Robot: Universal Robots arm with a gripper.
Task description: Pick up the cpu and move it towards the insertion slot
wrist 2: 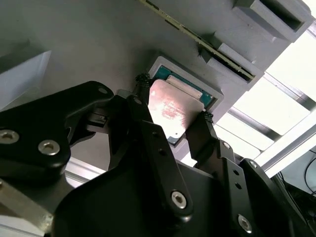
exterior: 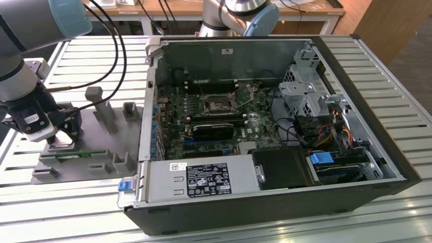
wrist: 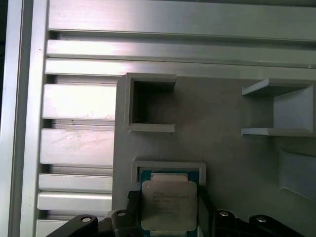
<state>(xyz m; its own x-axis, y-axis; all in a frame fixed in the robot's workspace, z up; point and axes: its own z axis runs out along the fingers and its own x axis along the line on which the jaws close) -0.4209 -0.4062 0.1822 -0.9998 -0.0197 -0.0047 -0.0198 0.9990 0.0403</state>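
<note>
— Black finger links of the gripper (wrist 2: 173, 101) crowd my second wrist view; nothing sits closer to a lens than those. What do you need?

— Walk me through the layout, big things first.

— Biggest is the slatted aluminium table (exterior: 398, 96). On it the open computer case (exterior: 361, 76) lies on its side with the board facing up, I take it so that the arm can come straight down onto it. Beside the case, on the exterior view's left, sits the grey fixture plate (exterior: 98, 132). Its posts and pockets look meant to park loose parts at known spots.

— And the arm?

— I have the wrist low over the end of the plate farthest from the case.

— Claw?

— Narrowed to the chip's width. One fingertip (wrist 2: 140, 89) is against one edge of the cpu (wrist: 169, 205), and its partner is against the opposite edge. I judge that a side pinch, chosen so that nothing presses on the metal lid.

— Is it out of its seat?

— I can't tell. In both wrist views the cpu lies flat, either within the raised frame of its pocket or barely over it.

— The target?

— Over in the case, the insertion slot (exterior: 219, 105) sits mid-board, well apart from the gripper, with the case's wall between them.
</note>
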